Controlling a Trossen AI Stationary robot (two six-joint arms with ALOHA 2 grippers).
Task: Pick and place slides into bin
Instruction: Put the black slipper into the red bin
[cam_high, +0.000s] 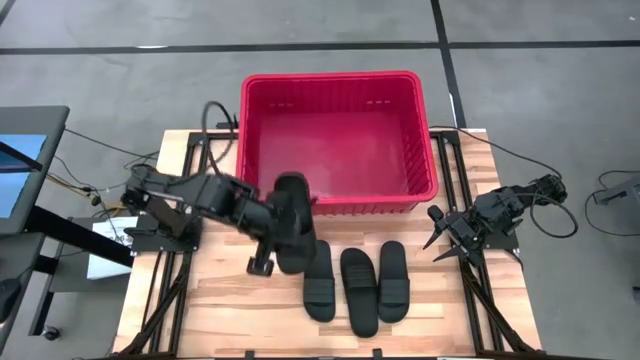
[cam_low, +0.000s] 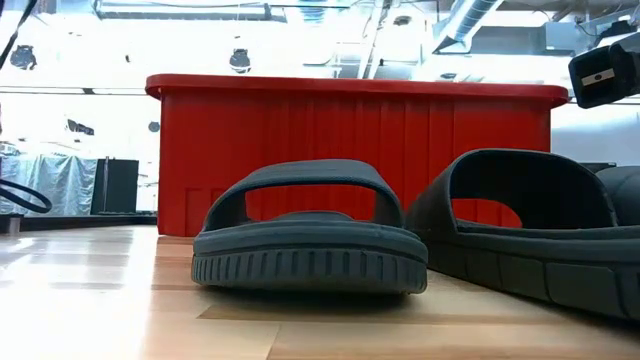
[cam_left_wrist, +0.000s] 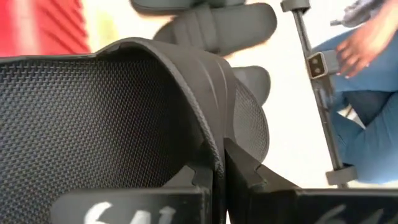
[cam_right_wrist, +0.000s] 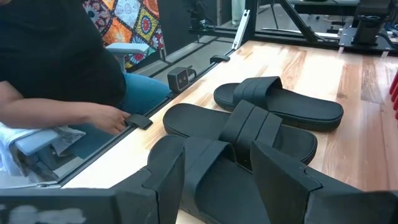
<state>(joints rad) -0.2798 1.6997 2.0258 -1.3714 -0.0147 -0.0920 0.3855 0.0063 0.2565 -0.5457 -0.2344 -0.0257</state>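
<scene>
Bin (cam_high: 338, 135) looks empty, none in yet. Left gripper (cam_high: 268, 255), pinching one slide (cam_high: 293, 222) by its strap, lifts it near the bin's front wall; three slides (cam_high: 358, 285) wait on the table (cam_high: 210, 310). Right gripper (cam_high: 447, 238) spread, parked at the table's right edge. Only wrist views show a person's hand (cam_right_wrist: 112, 118) beside the table.

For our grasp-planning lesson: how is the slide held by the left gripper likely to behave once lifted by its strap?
The slide looks soft and light, so it probably hangs or swings from the left gripper, which pinches only its thin strap edge. Its textured surface likely resists slipping. Flat-soled, it should land without rolling in the bin.
</scene>
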